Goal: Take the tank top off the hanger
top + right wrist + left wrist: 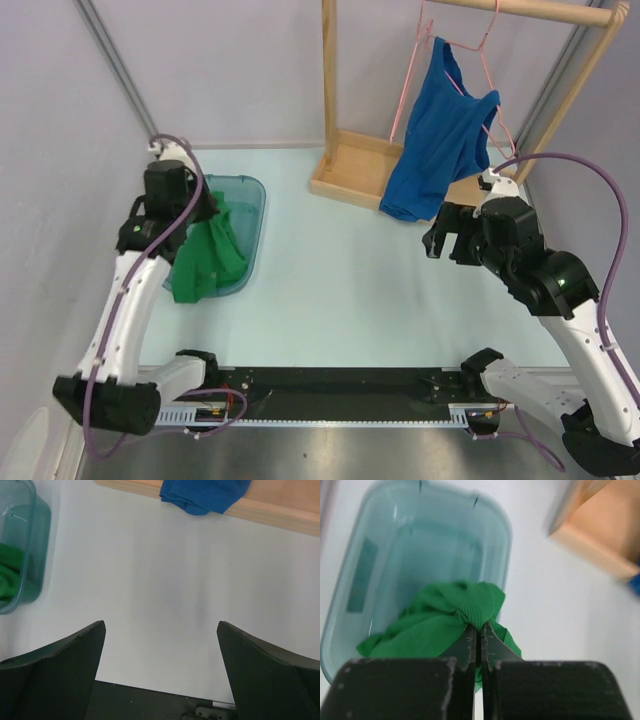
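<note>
A blue tank top (440, 130) hangs by one strap on a pink wire hanger (487, 38) on the wooden rack's rail; its hem rests on the rack base and shows in the right wrist view (205, 495). My right gripper (440, 243) is open and empty (161, 625), high over the table, in front of the blue top. My left gripper (212, 208) is shut on a green garment (445, 620), pinching a fold of it (479, 626) above a teal bin (420, 535). The garment (208, 258) drapes over the bin's near edge.
The wooden rack (345, 170) stands at the back right with a top rail (545, 10) and a flat base (280, 515). The teal bin (250, 195) sits at the left (30, 545). Grey walls enclose the table. A black rail (330, 385) runs along the near edge.
</note>
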Controlling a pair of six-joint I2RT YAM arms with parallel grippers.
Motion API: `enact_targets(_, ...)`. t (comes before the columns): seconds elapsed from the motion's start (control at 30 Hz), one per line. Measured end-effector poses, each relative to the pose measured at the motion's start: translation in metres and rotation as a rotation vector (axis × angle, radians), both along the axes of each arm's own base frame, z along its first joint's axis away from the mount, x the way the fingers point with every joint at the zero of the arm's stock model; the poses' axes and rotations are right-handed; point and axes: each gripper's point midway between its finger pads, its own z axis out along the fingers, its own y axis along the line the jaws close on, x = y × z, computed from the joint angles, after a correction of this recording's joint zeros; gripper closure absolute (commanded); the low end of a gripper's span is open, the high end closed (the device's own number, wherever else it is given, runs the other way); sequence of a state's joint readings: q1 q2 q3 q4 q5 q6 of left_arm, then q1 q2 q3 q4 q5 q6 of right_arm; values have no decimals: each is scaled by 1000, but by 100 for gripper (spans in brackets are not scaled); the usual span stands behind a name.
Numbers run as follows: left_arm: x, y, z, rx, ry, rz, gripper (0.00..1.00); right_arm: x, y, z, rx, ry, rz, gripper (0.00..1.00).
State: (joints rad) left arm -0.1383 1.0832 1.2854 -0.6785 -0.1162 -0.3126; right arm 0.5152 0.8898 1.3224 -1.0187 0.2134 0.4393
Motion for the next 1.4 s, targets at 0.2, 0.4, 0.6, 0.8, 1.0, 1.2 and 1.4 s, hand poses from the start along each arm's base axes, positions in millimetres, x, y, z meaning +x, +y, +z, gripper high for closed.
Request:
enact_targets(0.2,23,15,-109,-63,296,14,95,-3,3,0,4,4,39,0)
enact_targets(0.4,35,16,-104,-124,251,1,39,-2,9,-11,-12,41,81,0)
enact_targets(0.6,23,4,-80,-163,162,-41,11,1,6,-12,-26,43,71,0)
enact_targets(0.8,-27,-76,-30,-211,4,-297,14,7,-5,0,-58,13,18,0)
enact_targets(1.0,-132,-206,-40,-342,27,-744,18,11,-28,19,-95,-65,-85,0)
enact_targets(1.2,-224,-295,-94,-300,217,-997,18,26,-61,70,-135,-185,-234,0)
enact_targets(1.4,-310,-353,-155,-187,371,-1172,17,55,-112,108,-245,-252,-419,0)
